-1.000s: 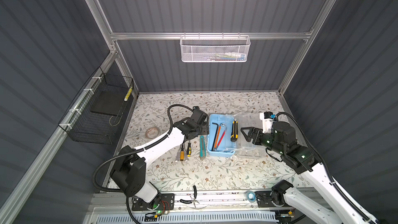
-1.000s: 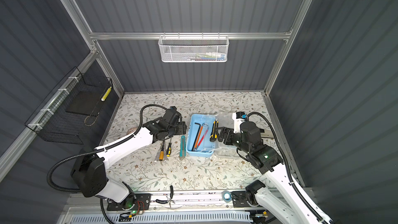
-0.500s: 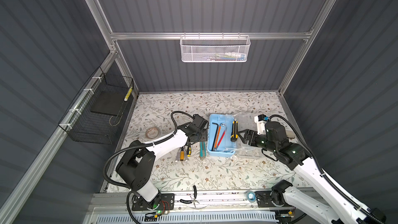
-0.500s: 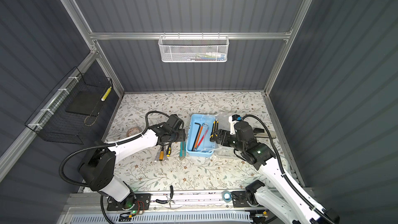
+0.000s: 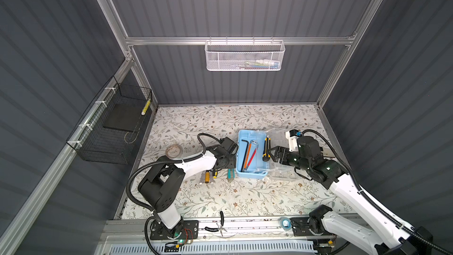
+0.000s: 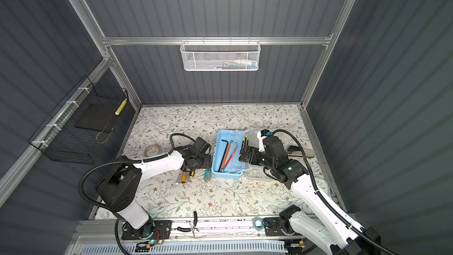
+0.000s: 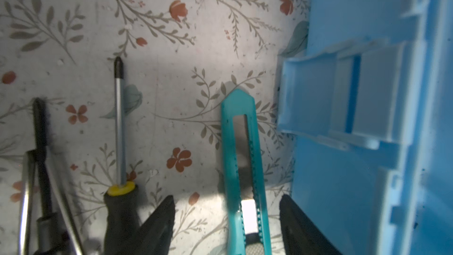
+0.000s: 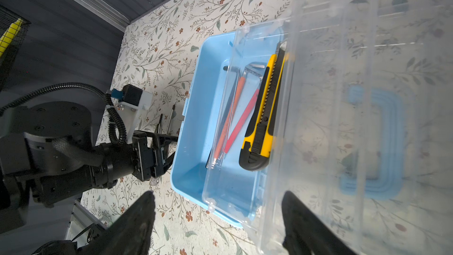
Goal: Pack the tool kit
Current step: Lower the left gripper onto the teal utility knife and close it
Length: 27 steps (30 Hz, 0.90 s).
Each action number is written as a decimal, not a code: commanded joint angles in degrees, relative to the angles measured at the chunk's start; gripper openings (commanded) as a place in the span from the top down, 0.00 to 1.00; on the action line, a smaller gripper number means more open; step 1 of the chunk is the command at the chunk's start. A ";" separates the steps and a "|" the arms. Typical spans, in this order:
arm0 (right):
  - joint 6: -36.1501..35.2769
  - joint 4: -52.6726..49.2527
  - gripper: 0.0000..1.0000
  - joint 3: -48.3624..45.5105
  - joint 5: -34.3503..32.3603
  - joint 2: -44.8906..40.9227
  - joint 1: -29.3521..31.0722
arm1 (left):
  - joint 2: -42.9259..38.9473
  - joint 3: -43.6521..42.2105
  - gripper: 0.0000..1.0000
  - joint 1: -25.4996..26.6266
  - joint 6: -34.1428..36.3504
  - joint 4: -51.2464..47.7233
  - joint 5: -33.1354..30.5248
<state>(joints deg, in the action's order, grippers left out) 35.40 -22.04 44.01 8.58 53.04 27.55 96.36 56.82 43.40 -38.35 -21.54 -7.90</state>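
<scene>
The tool kit's light-blue box (image 5: 255, 172) lies open mid-table, its clear lid (image 5: 282, 168) flipped out to the right. Inside lie hex keys, slim red and orange tools and the yellow-black utility knife (image 8: 264, 109). The teal utility knife (image 7: 241, 148) lies on the table along the box's left wall (image 7: 343, 180). My left gripper (image 7: 228, 199) is open and low, one finger on each side of that knife. Screwdrivers (image 7: 119, 128) lie further left. My right gripper (image 8: 218, 196) is open above the box's right rim, one finger showing over the lid (image 8: 343, 45).
A white mesh basket (image 5: 245, 56) hangs on the back wall and a black wire basket (image 5: 112, 126) on the left wall. A tape roll (image 5: 173, 150) lies left of my left arm. Pliers (image 5: 221, 222) rest on the front rail. A grey tool (image 6: 300, 152) sits far right.
My left gripper has come toward the front along the box's left side and down over the teal knife. My right gripper has come down over the box's right rim.
</scene>
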 commanded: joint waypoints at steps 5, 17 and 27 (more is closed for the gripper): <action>0.15 3.14 0.19 -1.55 0.58 0.80 0.30 | 1.41 0.48 0.36 1.41 -1.09 -1.99 -1.57; 1.62 4.92 0.19 -2.88 1.75 1.01 0.25 | 4.89 0.84 0.38 2.08 -0.80 -2.37 -1.81; 1.84 5.68 0.19 -2.69 2.18 1.28 0.28 | 4.44 1.01 0.60 2.09 -0.81 -4.12 -3.67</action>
<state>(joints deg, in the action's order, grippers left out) 37.08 -17.17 41.58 10.17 54.39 27.55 99.63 57.12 45.08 -39.20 -22.70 -11.07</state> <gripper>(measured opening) 0.808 0.413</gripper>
